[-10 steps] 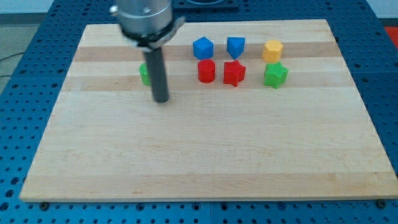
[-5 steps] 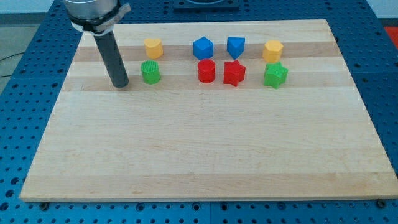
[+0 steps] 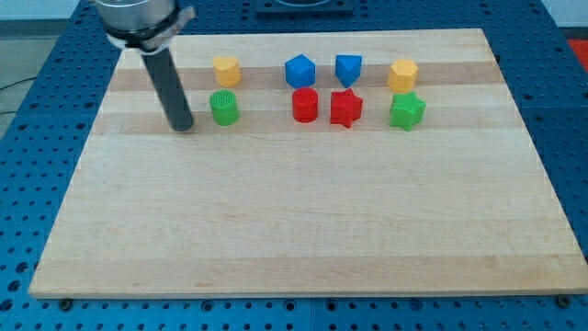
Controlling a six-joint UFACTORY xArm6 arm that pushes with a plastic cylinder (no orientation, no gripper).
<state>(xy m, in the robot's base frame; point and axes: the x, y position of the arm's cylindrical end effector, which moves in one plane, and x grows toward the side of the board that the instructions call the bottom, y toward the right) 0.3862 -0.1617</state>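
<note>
I have no jaws to hold apart or together: my arm ends in a straight dark rod, and my tip [image 3: 182,126] rests on the wooden board [image 3: 294,230] toward its far left. It stands just left of the green cylinder [image 3: 223,108], with a narrow strip of bare wood between them, so I judge it near but not touching. Beyond that cylinder, farther back, sits a yellow block [image 3: 226,70], its shape hard to make out.

To the right, well apart from my tip, the others stand in two rows. The far row holds a blue block [image 3: 299,71], a second blue block [image 3: 348,69] and another yellow block [image 3: 402,74]. The near row holds a red cylinder [image 3: 305,105], a red star-shaped block [image 3: 345,108] and a green star-shaped block [image 3: 406,110].

I can read no brand, label or writing on the blocks, the board or the rod.
</note>
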